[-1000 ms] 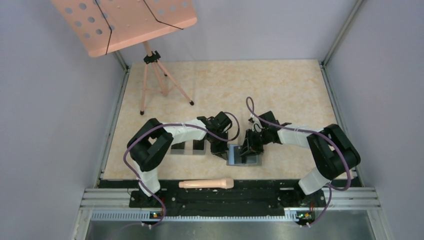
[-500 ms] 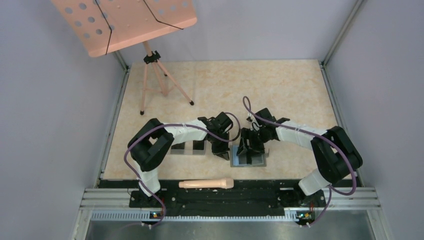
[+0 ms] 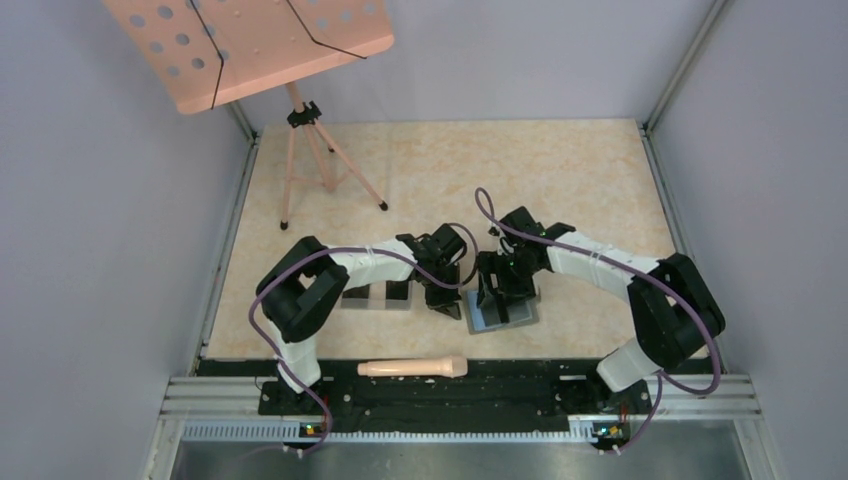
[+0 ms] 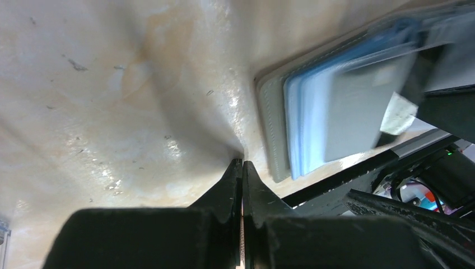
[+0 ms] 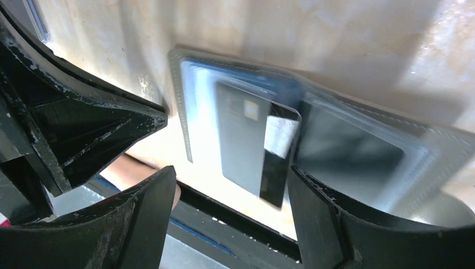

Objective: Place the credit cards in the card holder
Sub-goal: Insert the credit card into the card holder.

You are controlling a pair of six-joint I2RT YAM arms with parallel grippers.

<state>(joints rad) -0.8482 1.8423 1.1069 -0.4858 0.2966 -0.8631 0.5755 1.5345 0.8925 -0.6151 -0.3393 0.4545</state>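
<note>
The card holder (image 3: 503, 313) lies open on the bench (image 3: 450, 170) near its front edge, between the two arms, its bluish slotted inside facing up. A dark credit card (image 5: 242, 140) rests across its middle. The card's small pale mark and a white patch beside it are too blurred to read. The right fingers (image 5: 140, 218) are spread wide over the holder, the card showing in the gap between them. The left fingers (image 4: 235, 182) are pressed together, their tips on the bare bench just beside the holder's edge.
</note>
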